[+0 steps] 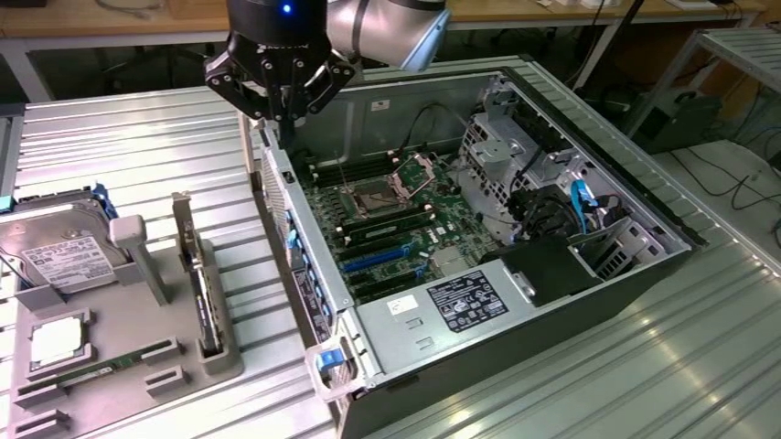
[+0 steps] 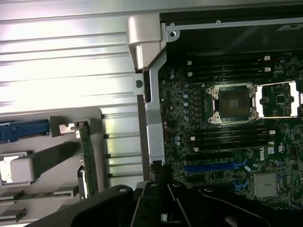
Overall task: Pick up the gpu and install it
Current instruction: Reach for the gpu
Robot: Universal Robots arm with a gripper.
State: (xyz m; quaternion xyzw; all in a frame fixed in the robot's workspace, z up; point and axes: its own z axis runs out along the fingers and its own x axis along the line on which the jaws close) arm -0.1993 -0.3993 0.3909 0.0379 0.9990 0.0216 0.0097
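Gripper [image 1: 285, 112] pressed together, empty, over open case [image 1: 513, 358]; gpu [image 1: 193, 249] stands in gray holder [image 1: 132, 322].

Beside the case [image 1: 513, 366], the lower part of the gpu [image 1: 196, 265] sits hidden in the gray holder [image 1: 227, 362], and the hard drive [image 1: 68, 256] farther from the case is cut by the picture's edge, its label [image 1: 61, 261] unreadable.

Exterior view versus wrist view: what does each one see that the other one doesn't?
Exterior view's extras: the power supply, the blue cables and the robot arm. Wrist view's extra: the case's silver corner. Both share: the gpu standing in its gray holder, the processor socket, the blue slot and the shut claw.
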